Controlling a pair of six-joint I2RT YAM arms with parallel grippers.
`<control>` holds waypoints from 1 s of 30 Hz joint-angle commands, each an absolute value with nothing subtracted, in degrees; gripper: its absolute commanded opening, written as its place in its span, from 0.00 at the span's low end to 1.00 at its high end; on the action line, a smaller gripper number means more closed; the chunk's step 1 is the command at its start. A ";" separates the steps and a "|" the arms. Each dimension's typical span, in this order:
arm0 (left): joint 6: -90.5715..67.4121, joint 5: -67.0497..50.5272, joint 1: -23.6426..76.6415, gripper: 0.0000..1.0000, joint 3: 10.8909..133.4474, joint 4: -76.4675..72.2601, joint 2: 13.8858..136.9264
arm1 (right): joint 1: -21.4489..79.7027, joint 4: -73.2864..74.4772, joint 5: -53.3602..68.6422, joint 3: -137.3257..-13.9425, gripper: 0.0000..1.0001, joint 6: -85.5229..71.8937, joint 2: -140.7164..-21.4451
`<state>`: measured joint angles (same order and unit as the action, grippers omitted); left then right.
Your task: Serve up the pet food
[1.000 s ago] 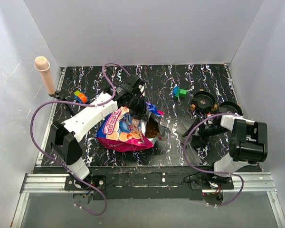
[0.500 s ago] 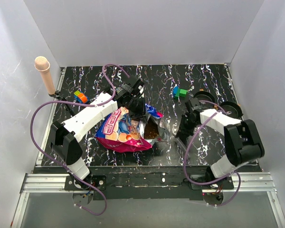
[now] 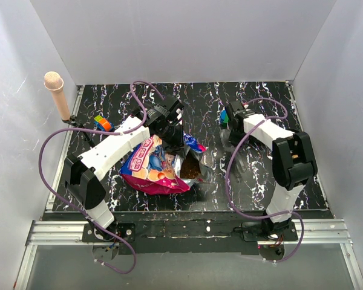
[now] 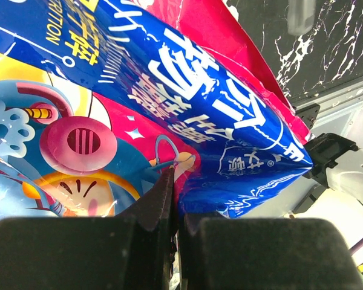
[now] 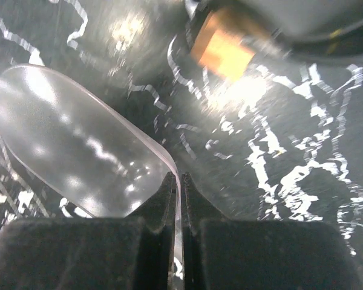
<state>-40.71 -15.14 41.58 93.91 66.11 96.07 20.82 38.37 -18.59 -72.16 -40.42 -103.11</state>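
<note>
Right gripper (image 5: 180, 181) pinches an empty clear scoop (image 5: 78, 145) right of the open bag (image 3: 160, 166); we judge all serving remains.

The glossy magenta-and-blue pet food bag (image 4: 187, 109) with white Chinese text is pinched between the left gripper's (image 4: 175, 181) black fingers; black marbled table (image 4: 327, 42) at far right.

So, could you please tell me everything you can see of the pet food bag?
The pet food bag is glossy magenta-pink film with a blue panel, white Chinese text and a cartoon animal. It lies crumpled on the black marbled table, mouth open toward the right, brown kibble showing inside. The left gripper is shut on its far edge.
</note>
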 commanded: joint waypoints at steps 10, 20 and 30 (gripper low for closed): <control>-41.75 -17.05 41.84 0.00 96.68 72.77 94.22 | 21.62 36.66 -20.49 -78.14 0.12 -41.83 -109.43; -41.92 -17.31 42.19 0.00 94.92 72.77 91.94 | 21.45 31.64 -15.30 -72.25 0.36 -39.99 -104.60; -41.31 -18.37 42.45 0.00 93.25 72.86 90.44 | 18.90 31.81 -5.89 -68.47 0.55 -35.95 -92.30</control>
<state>-40.93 -15.05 41.95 94.08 68.84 95.68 20.18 32.73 -10.59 -69.34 -38.74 -98.61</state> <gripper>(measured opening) 0.009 0.486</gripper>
